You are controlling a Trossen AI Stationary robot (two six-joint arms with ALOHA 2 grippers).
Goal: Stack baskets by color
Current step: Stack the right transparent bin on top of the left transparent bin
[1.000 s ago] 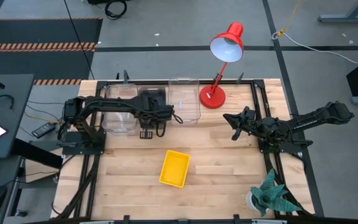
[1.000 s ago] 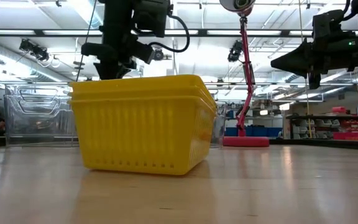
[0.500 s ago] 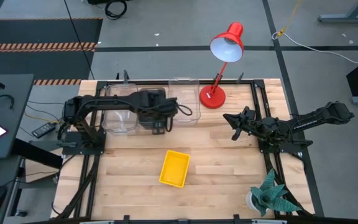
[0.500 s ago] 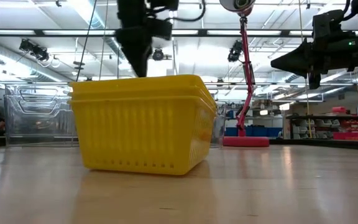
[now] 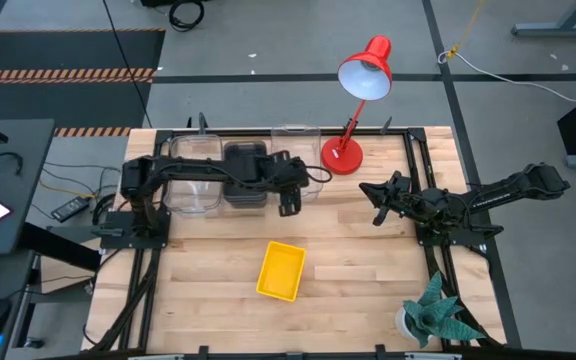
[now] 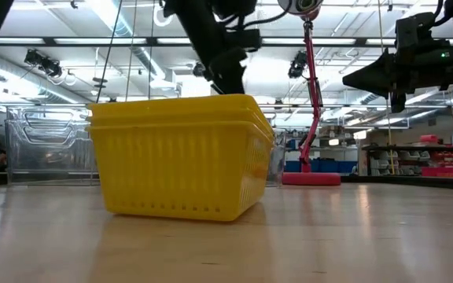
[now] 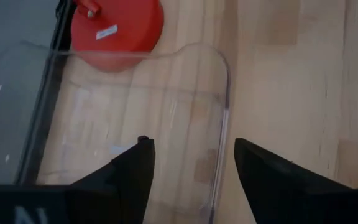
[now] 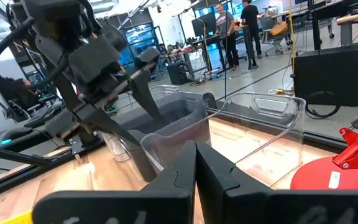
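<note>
Far left of the back row: clear basket stack (image 5: 190, 178), sitting at the table's (image 5: 368, 260) back edge near the left arm's base. Next to it, touching or nearly so, the dark grey basket stack (image 5: 245, 172). Left arm reaches across both of these.

Left gripper (image 5: 288, 196) hangs over the near edge of the single clear basket (image 5: 298, 165), which sits just right of the grey stack. Its fingers are spread, nothing between them; in the left wrist view the two dark fingers (image 7: 132, 171) straddle the clear basket's rim (image 7: 224, 118), above it, not gripping. Low view shows that gripper (image 6: 228, 75) up above the basket tops.

Red desk lamp (image 5: 353, 105) stands just right of the single clear basket, base close to its corner.

Front centre: yellow basket stack (image 5: 281, 270), well apart from the back row, sitting slightly skewed. Low view shows at least two nested yellow ones (image 6: 178, 157).

Right side: right gripper (image 5: 376, 200) hovers over bare table, well clear of every basket, fingers pressed together, holding nothing. Potted plant (image 5: 436, 315) at the front right corner.
</note>
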